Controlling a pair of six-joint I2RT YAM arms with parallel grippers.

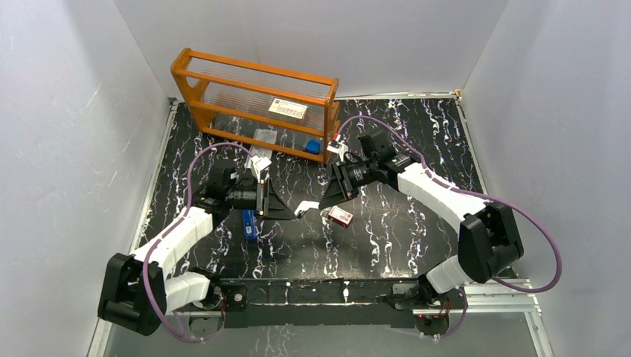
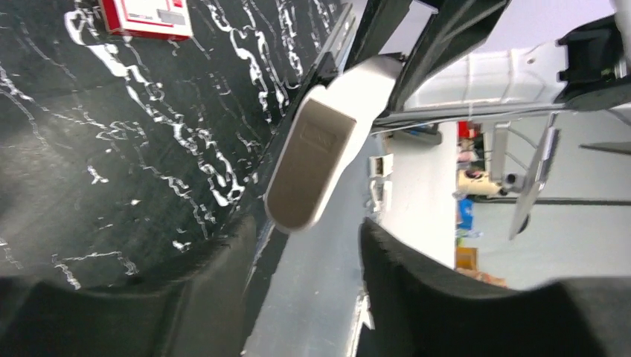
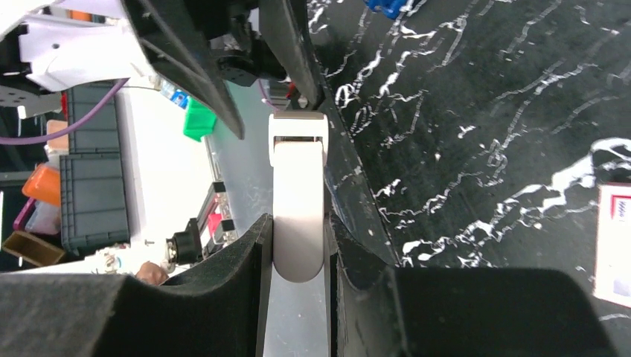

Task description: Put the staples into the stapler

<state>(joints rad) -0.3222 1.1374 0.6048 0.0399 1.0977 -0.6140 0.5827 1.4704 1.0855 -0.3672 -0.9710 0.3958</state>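
Slippage is our worry: the right gripper (image 3: 298,249) alone pinches the pale grey stapler (image 3: 298,186) by one end, so a push on its free end could pivot it in that grip. Our left gripper (image 2: 305,245) stands spread, the stapler's tip just beyond its fingers (image 2: 201,297), untouched; only the left wrist view shows that gap. The top view shows the red-and-white staple box (image 1: 341,216) whole, just beside the stapler. The staples themselves we cannot make out.

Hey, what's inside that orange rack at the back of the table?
A white label card shows through the orange rack's clear panels. At its lower right corner sits something blue, and the frame hides the rest of it.
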